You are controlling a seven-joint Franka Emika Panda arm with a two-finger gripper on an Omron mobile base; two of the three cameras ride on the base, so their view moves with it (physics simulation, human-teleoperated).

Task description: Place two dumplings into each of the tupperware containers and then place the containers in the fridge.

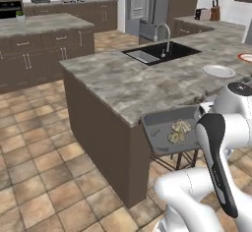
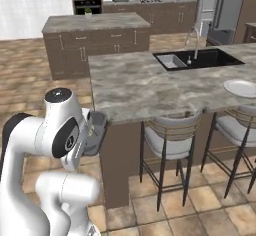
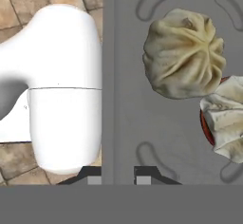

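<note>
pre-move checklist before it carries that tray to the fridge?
1. Gripper closed on the edge of the tray: ok, the fingertips straddle its wall in the hand view.
2. Two dumplings in the tray: ok, both lie inside, touching each other.
3. Tray off the counter: ok, it hangs beyond the counter's edge over the floor.
4. Tray level: cannot tell.
5. Fridge door open: cannot tell from here.
6. Stools beside the path: ok, off to the side of the tray.
</note>
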